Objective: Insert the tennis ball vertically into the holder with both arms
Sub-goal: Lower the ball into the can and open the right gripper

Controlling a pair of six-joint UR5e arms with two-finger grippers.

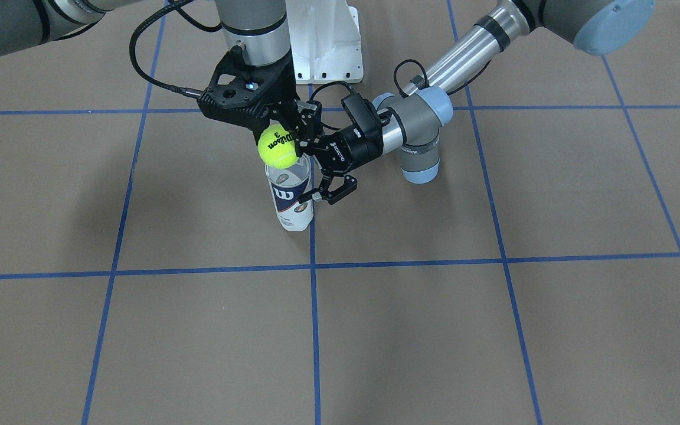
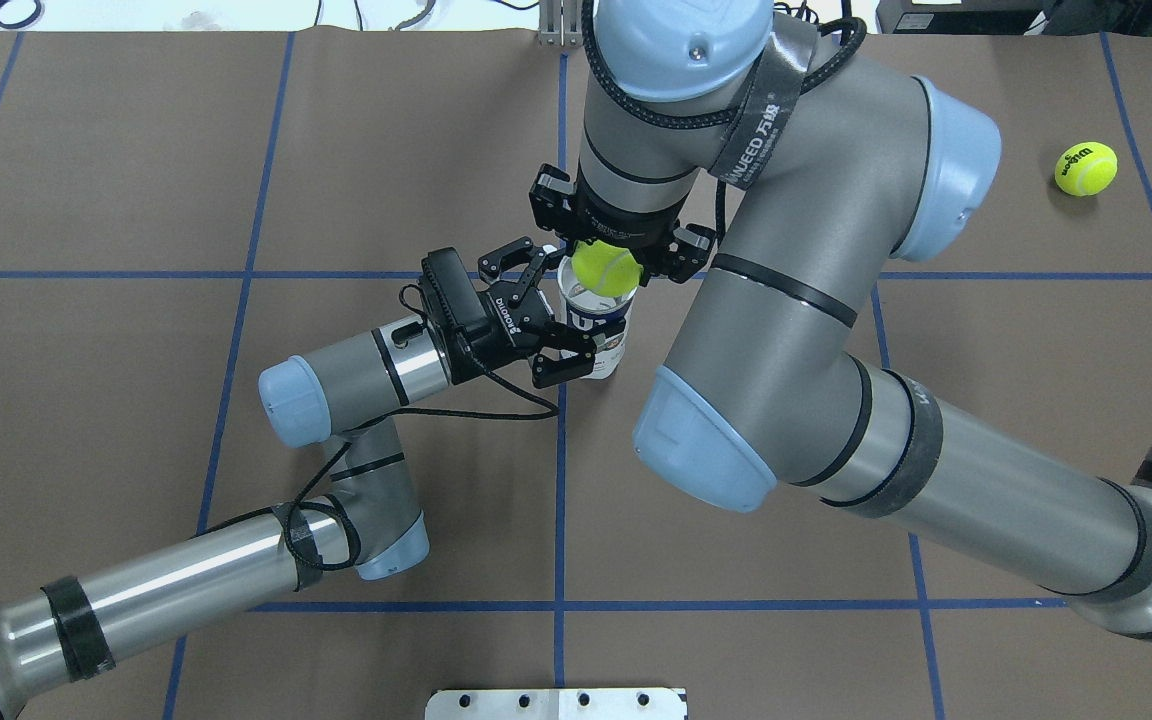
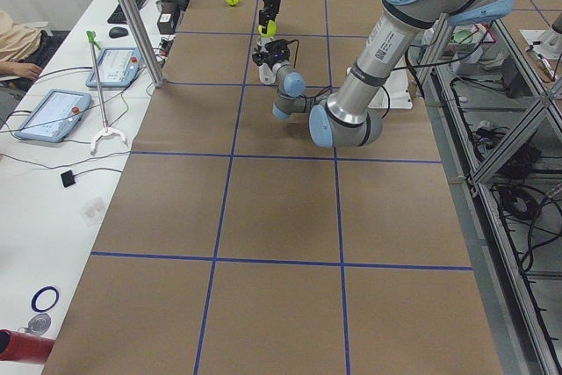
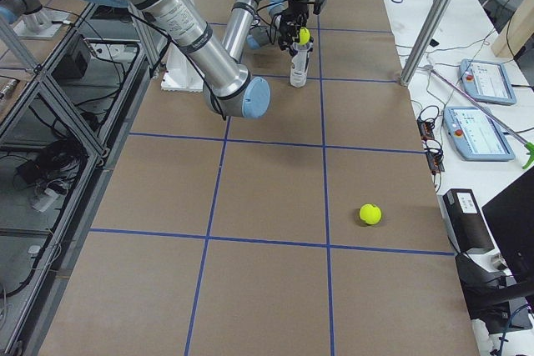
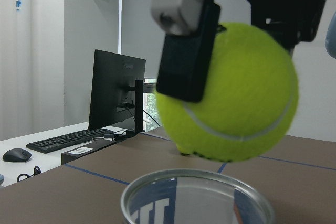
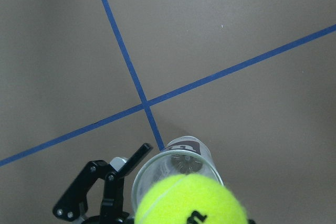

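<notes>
My right gripper (image 2: 606, 268) points straight down and is shut on the neon tennis ball (image 1: 279, 147). It holds the ball just above the open metal rim of the holder (image 1: 290, 198), a clear Wilson can standing upright on the table. In the left wrist view the ball (image 5: 231, 93) hangs over the rim (image 5: 197, 198) without touching it. My left gripper (image 2: 561, 302) lies level beside the can with its jaws spread wide, and its fingertips reach only the can's side. One of its fingers (image 6: 128, 163) shows next to the can (image 6: 181, 161) in the right wrist view.
A second tennis ball (image 2: 1086, 168) lies far off on the robot's right side of the table, also in the exterior right view (image 4: 370, 214). The white base bracket (image 1: 325, 41) stands behind the can. Blue tape lines cross the brown table.
</notes>
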